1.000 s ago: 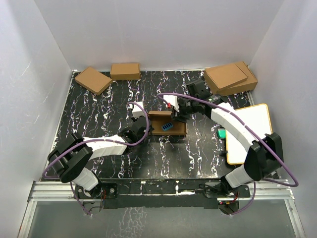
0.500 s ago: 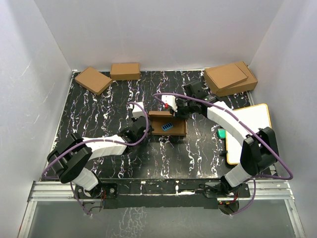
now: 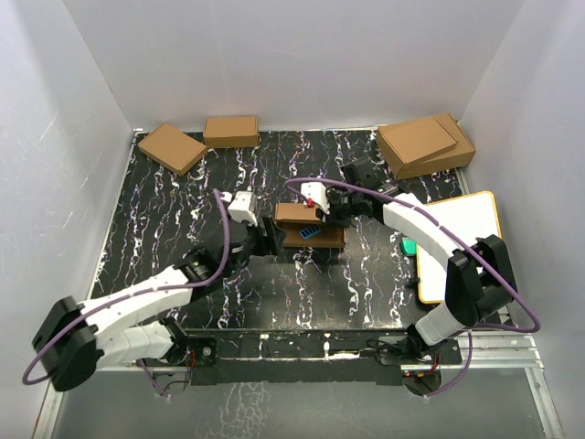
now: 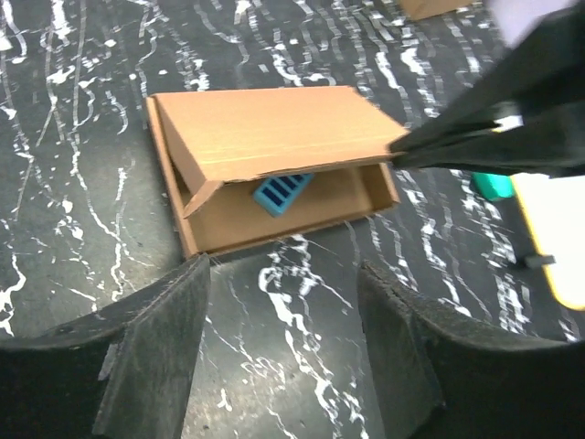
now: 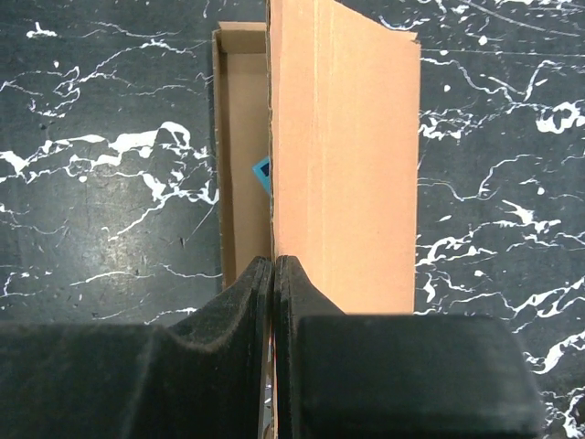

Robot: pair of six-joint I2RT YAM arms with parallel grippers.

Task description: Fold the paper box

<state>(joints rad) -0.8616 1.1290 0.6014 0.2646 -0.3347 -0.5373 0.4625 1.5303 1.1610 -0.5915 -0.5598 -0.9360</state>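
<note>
Box (image 4: 239,225), lid (image 4: 274,128) ajar: right pincer (image 5: 274,265) clenched on its edge, left pincer (image 4: 281,270) released nearby; we fear the shallow pinch slipping, the lid springing open.

We can read no words, numbers or brand marks anywhere; the blue item (image 4: 283,191) inside the paper box (image 4: 274,128) shows only dark bars.

High rear view; close wrist views share paper box (image 4: 274,128).
</note>
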